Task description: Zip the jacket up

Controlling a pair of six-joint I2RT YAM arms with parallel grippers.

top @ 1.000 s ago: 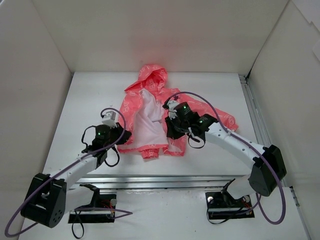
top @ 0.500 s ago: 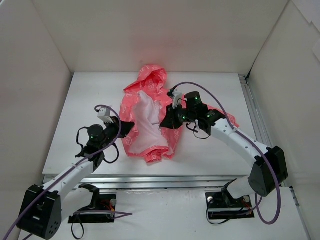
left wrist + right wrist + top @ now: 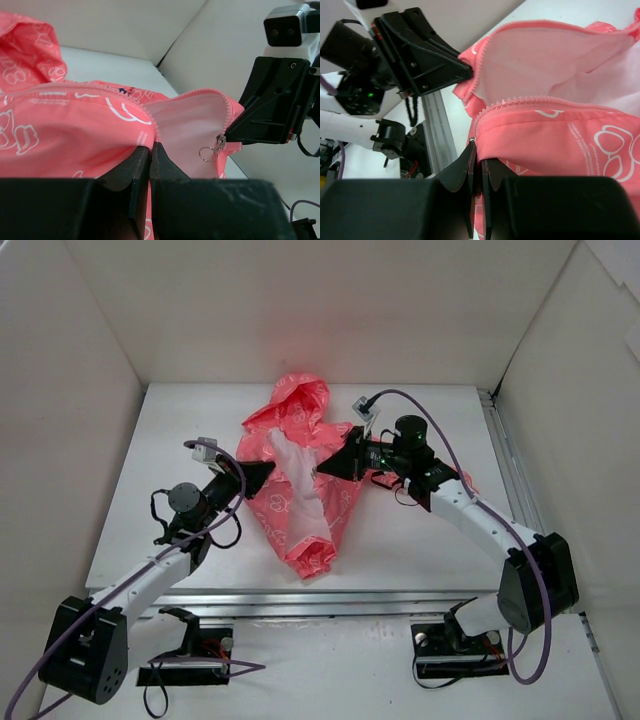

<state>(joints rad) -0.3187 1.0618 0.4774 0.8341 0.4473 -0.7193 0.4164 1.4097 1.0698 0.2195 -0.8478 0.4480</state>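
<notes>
Top external: jacket (image 3: 300,515) held between left hand (image 3: 266,471) and right hand (image 3: 324,471).

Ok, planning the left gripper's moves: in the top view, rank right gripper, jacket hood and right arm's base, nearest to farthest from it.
1. right gripper, just to its right.
2. hood, farther back.
3. right arm's base, at the near right.

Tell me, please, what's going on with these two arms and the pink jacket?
The arms are setting up to zip it. The left gripper and the right gripper are each shut on one front edge of the jacket, holding the two edges apart. The front is open, with the white lining showing. The slider hangs on the edge that the right gripper holds, and the zipper's two sides are not yet joined.
</notes>
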